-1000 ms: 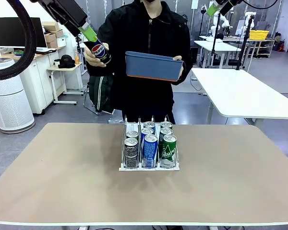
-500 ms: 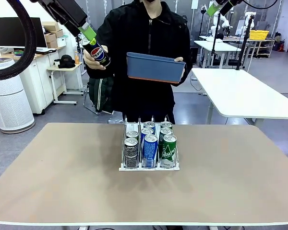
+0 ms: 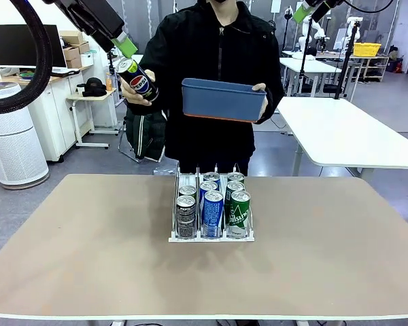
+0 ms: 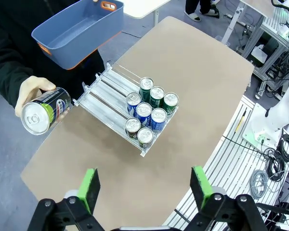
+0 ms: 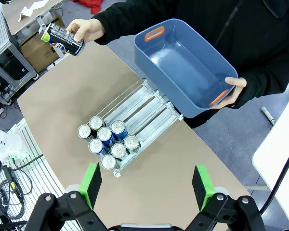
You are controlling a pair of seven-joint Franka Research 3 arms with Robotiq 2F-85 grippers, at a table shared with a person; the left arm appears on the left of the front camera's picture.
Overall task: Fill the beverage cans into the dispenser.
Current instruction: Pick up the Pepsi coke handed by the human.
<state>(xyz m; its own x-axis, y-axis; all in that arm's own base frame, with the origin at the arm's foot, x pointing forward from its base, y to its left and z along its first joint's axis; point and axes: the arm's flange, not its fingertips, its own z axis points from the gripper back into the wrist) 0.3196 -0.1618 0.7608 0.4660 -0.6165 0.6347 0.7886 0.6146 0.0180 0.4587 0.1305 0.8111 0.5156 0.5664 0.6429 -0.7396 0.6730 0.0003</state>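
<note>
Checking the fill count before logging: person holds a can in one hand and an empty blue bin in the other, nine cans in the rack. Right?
Not quite. The rack holds eight cans, not nine: two in one outer lane, three in each of the others, as the left wrist view shows. The rest stands: the person holds a can in one hand and the empty blue bin in the other.

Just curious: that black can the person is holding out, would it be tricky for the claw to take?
Probably a little. The black can looks smooth and glossy, so it may slip. It is round and slim; laid sideways it would likely roll. Stiff metal should stand a squeeze.
</note>
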